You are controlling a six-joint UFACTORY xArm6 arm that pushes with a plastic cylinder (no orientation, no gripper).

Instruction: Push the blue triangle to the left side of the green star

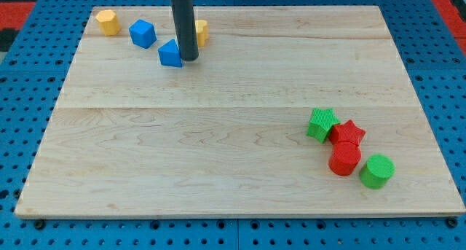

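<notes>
**Desk:** Near edge first. What sits closest to the camera on the counter (218, 170)?

**Photographer:** A tight cluster at the view's lower right, well apart from my tip (190, 59): a green cylinder (376, 170) nearest, a red cylinder (344, 159) touching a red star (348, 133), then the green star (321, 124) at the cluster's upper left.

**Desk:** And the far end?

**Photographer:** My tip stands against the right side of the blue triangle (170, 53), touching or nearly so. Up and to the view's left of my tip are a blue cube (143, 33) and a yellow hexagonal block (108, 22). Another yellow block (202, 31) peeks out behind the rod; its shape is hidden.

**Desk:** Is there a claw, open or shut?

**Photographer:** No claw shows, just a bare rod, so nothing to report there.

**Desk:** Progress?

**Photographer:** Barely begun, by my reading. The triangle lies far from the green star, and nearly the whole crossing remains.

**Desk:** The tally?

**Photographer:** Eight blocks: two blue, two yellow, two green, two red.
</notes>
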